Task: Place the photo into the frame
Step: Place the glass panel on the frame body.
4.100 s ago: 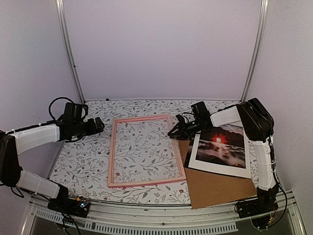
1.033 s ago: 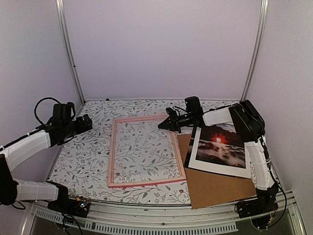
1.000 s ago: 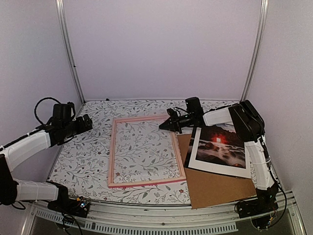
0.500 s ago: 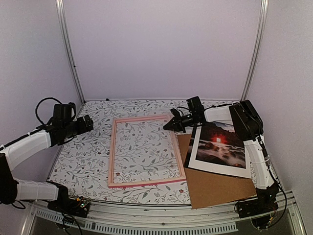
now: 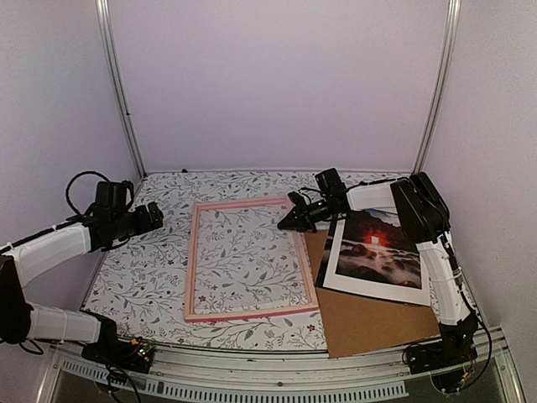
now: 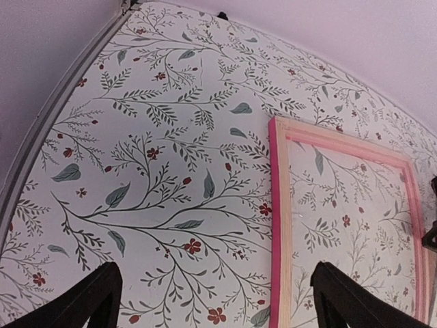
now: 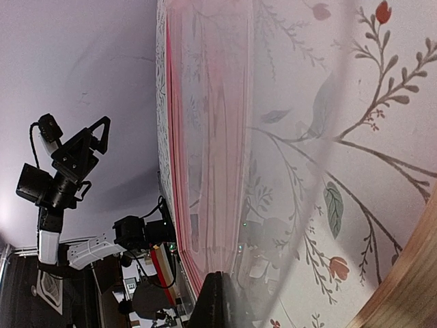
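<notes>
- Left tool (image 5: 154,217) hovers over the floral tabletop (image 5: 143,277), fingers spread wide with nothing between them. It is well to the left of the frame (image 5: 243,204).
- The pink frame lies flat mid-tabletop — its left rail shows in the left wrist view.
- Right tool (image 5: 284,225) is pressed together on the edge of a thin clear sheet, its tip low by the frame's right rail near the far corner. I cannot tell whether it touches.
- The photo (image 5: 377,248) — red sun glowing — lies right of the frame on a brown backing board (image 5: 369,323), outside the frame.
</notes>
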`<action>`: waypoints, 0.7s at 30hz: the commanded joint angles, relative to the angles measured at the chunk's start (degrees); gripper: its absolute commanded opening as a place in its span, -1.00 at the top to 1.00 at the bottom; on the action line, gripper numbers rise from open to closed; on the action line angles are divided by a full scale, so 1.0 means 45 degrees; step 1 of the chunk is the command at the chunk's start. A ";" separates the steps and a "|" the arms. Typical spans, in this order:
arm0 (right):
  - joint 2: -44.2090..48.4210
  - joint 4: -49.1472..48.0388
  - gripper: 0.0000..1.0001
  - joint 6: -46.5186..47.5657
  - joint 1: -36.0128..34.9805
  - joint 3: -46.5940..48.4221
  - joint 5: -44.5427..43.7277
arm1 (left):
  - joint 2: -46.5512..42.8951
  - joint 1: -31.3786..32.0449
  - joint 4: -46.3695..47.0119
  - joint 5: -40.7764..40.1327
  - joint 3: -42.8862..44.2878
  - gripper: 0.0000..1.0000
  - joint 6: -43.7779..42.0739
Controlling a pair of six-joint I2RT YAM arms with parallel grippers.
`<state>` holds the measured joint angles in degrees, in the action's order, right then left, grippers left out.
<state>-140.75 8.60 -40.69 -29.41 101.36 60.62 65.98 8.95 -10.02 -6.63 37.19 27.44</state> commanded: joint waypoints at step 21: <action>-0.0114 0.0944 0.97 0.0476 -0.0378 0.0288 0.0441 | 0.1055 0.0902 0.0718 -0.0206 -0.0085 -0.99 0.0045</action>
<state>-140.77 11.44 -39.57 -30.17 101.62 61.69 70.06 11.77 -8.34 -6.72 36.86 27.51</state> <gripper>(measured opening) 0.010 0.996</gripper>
